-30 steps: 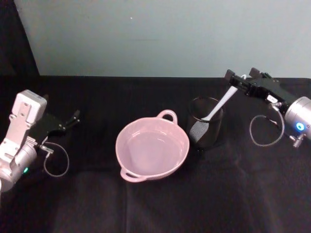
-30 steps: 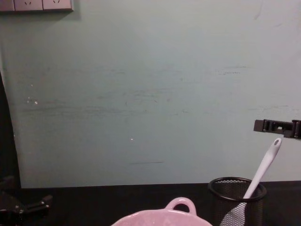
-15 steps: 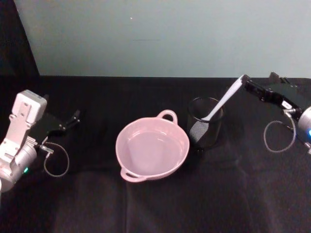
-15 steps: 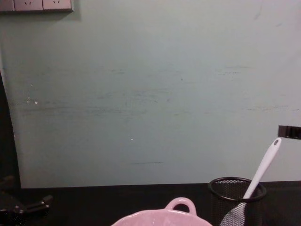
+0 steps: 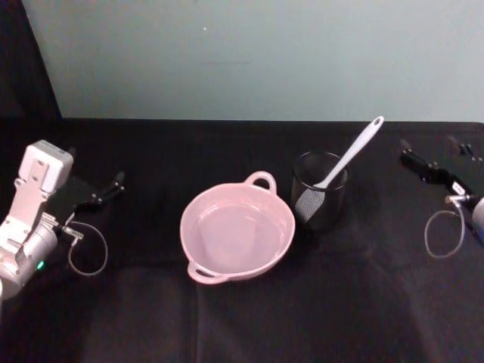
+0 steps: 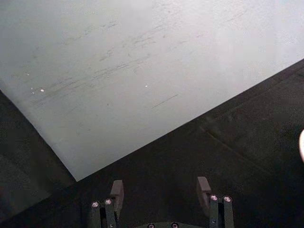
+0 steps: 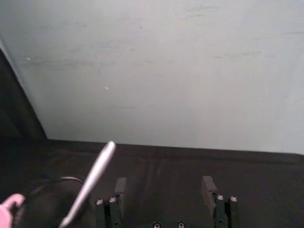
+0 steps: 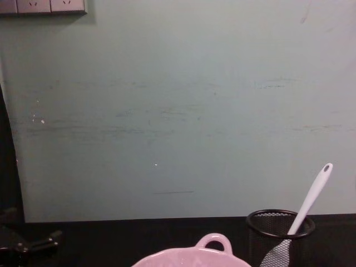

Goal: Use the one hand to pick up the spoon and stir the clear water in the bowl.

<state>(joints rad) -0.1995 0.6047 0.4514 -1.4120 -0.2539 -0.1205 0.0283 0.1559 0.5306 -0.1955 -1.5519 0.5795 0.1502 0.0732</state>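
The right end effector (image 5: 432, 155) has pulled back rightward off the spoon (image 5: 349, 153), fingers spread, empty.

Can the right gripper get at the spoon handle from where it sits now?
Probably yes. The right gripper is open, off to the right of the spoon, whose handle sticks up clear above the mesh cup, with nothing between them.

A black cloth covers the tabletop (image 5: 249, 318), which runs back to a pale green wall. Near its middle sits the pink bowl (image 5: 237, 231), holding clear water, loop handles at about 1 and 7 o'clock. Just beside the bowl at 2 o'clock stands a black wire-mesh cup (image 5: 319, 191); the white spoon (image 5: 351, 154) stands inside it, handle leaning toward 1 o'clock.
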